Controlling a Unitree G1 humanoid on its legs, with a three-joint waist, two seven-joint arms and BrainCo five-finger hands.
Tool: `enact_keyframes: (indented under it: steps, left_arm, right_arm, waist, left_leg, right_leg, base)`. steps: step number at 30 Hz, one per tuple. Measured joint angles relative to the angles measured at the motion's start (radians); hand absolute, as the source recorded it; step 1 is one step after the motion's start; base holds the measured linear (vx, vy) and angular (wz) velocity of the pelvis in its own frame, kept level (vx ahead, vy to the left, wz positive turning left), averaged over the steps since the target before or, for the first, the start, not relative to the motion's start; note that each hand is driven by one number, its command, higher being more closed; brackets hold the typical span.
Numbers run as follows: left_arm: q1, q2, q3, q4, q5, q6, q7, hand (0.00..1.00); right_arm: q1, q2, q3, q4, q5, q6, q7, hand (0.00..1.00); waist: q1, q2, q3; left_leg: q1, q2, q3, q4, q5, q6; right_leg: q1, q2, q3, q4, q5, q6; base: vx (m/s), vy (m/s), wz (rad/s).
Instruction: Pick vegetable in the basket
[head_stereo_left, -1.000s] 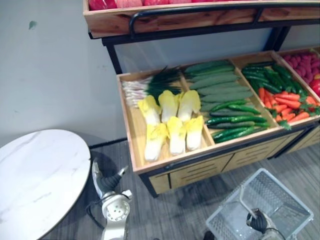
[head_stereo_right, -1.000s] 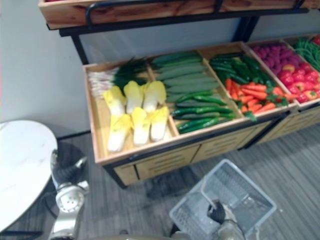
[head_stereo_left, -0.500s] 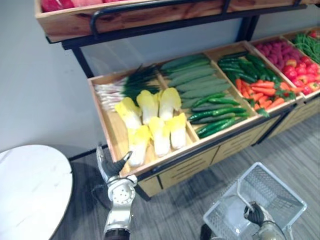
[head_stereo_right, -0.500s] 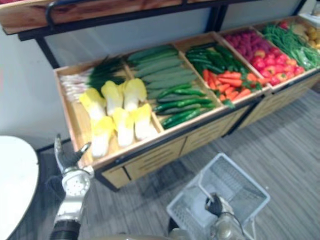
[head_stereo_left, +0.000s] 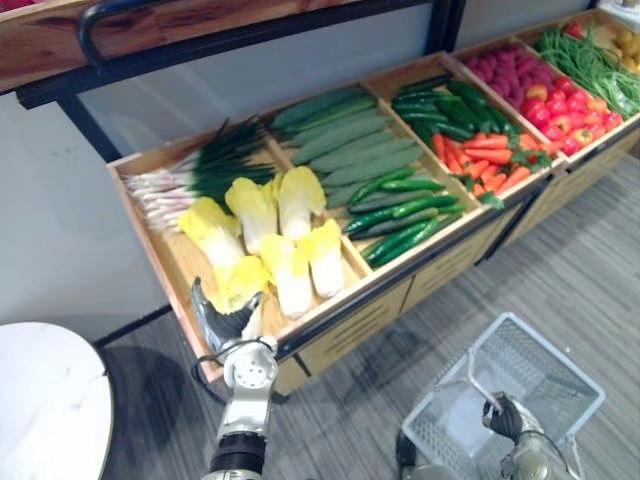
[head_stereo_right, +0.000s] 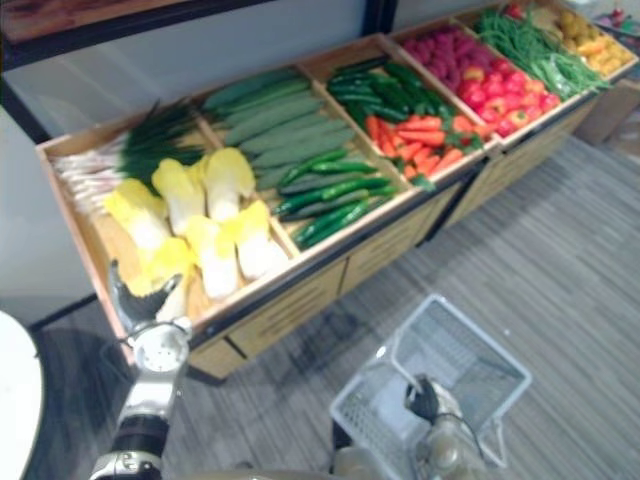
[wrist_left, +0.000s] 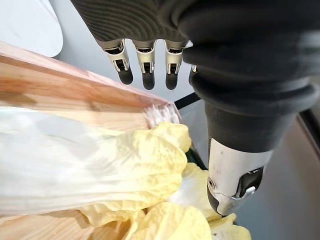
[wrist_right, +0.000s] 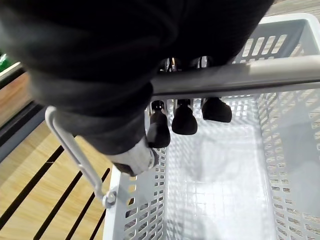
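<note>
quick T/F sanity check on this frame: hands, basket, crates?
1. The right hand is shut on the basket handle. True.
2. The basket already holds a vegetable. False: it is empty.
3. The left hand is open, at the front cabbages. True.
4. The carrots share a crate with the cabbages. False: scallions do; the carrots lie two crates to the right.

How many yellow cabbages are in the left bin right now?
6 yellow cabbages: three in the back row, three in front, the leftmost front one partly behind the left hand.
</note>
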Motion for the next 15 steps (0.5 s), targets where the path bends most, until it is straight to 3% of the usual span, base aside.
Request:
enact_keyframes:
  steps: [15]
  left_arm:
    - [-0.060, 0.002, 0.044, 0.070, 0.000, 0.039, 0.099, 0.00]
  right_arm:
    - [-0.023, 0.000, 0.042, 0.000, -0.033, -0.017, -0.046, 1.00]
  waist:
    - [0.000, -0.011, 0.036]
  left_leg:
    - [-0.023, 0.001, 0.036, 0.019, -0.024, -0.002]
  right_leg:
    - [-0.038, 0.004, 0.041, 0.001, 0.008, 0.001]
  base:
    - [0.01, -0.031, -0.09]
